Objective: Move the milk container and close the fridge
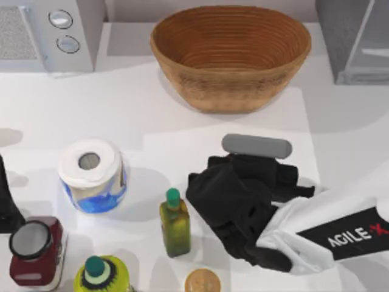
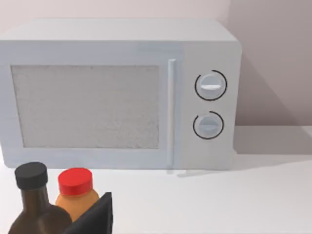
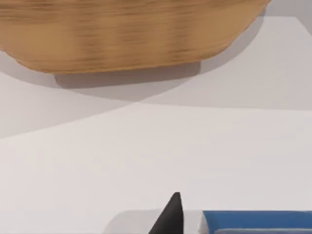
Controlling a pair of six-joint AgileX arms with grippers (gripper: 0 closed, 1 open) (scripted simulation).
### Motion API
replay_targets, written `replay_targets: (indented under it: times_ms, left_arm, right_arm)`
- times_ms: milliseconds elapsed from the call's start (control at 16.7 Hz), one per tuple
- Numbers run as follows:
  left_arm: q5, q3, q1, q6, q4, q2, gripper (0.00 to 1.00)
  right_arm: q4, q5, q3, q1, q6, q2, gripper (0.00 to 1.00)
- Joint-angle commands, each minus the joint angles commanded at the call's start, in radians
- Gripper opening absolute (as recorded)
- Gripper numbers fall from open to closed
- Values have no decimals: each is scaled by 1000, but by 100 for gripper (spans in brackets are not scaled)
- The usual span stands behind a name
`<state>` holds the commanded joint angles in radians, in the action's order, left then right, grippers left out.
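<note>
So the right gripper (image 1: 243, 182) hangs low over the table, milk container (image 3: 256, 222) right beside its fingertip (image 3: 170, 214), probably lining up a grab. Can't tell whether it's open or closed. Fridge (image 1: 355, 39) waits beyond the basket (image 1: 231, 55).

Blue-topped milk container (image 3: 256, 222); grey fridge (image 1: 355, 42).

R arm reaches in from the tabletop's right edge, white sleeve angled up-left toward the middle, black wrist bent low over the surface. Right hand (image 1: 234, 182) sits just right of centre, a bit nearer the front edge than the back; one dark fingertip (image 3: 170, 214) shows in the right wrist view, can't tell whether the hand is spread or closed. L arm parked at the left edge near the front corner, dark left hand (image 2: 95, 219) tip showing in the left wrist view.
</note>
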<state>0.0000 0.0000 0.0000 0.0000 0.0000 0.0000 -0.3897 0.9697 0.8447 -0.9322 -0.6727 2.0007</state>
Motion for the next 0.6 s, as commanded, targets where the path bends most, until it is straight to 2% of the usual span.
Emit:
replay_targets:
  times_ms: [300,600]
  left_arm:
    - [0,0,0,0,0,0,100]
    - [0,0,0,0,0,0,100]
  right_arm:
    - [0,0,0,0,0,0,2]
    - [0,0,0,0,0,0,0]
